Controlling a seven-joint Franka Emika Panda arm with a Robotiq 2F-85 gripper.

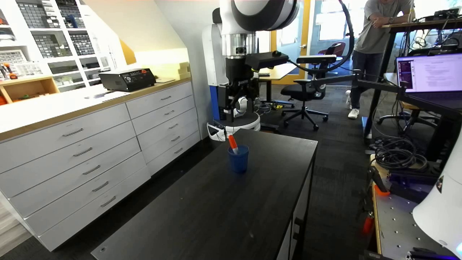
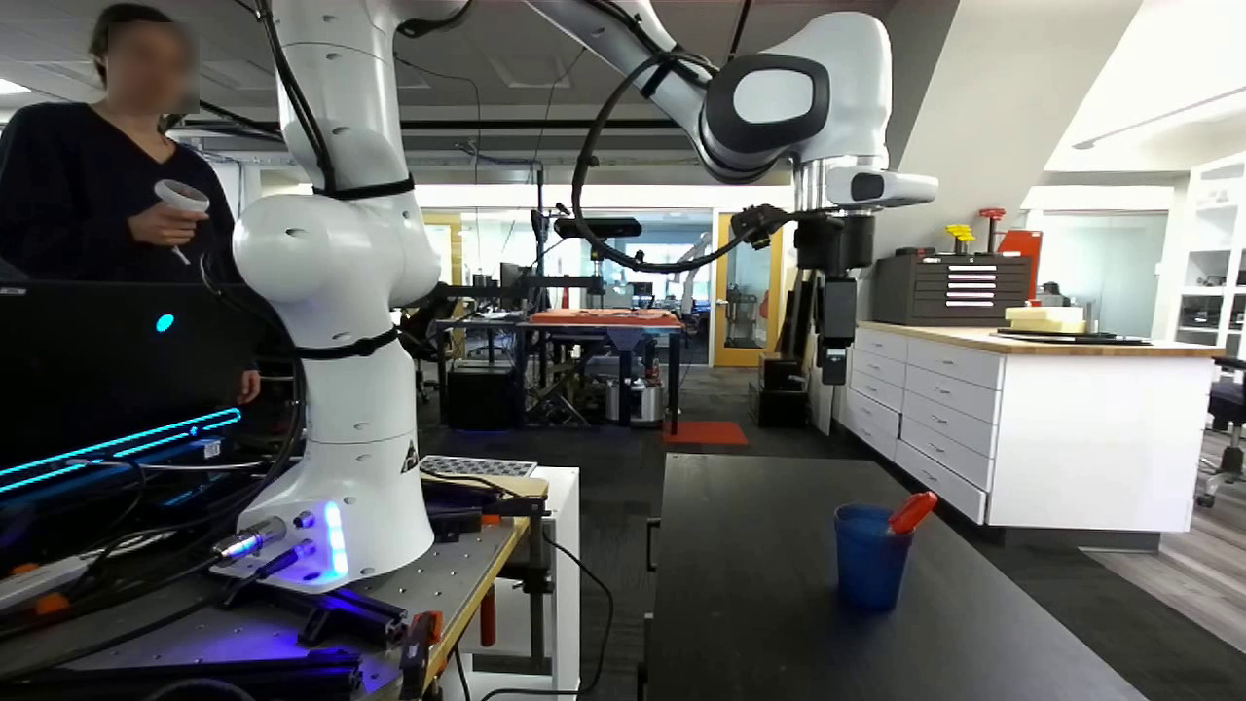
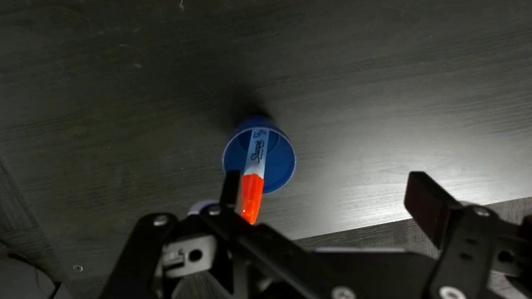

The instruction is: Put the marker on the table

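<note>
The marker leans inside a small blue cup [image 1: 238, 164], with its red-orange cap sticking out above the rim. The marker shows in both exterior views [image 1: 233, 143] [image 2: 913, 513]. In the wrist view the white barrel of the marker [image 3: 252, 195] lies inside the cup [image 3: 281, 166]. The cup stands upright on the black table [image 1: 213, 213]. My gripper [image 1: 242, 108] is open and empty, well above the table. In the wrist view the left finger of my gripper [image 3: 325, 185] overlaps the cup's rim and lies beside the cap in the picture; the right finger is far off.
White drawer cabinets [image 1: 90, 144] with a light countertop run along one side of the table. A black box device [image 1: 127, 79] sits on that counter. The arm's base bench [image 2: 487, 565] stands on the table's opposite side. People stand in the background of both exterior views.
</note>
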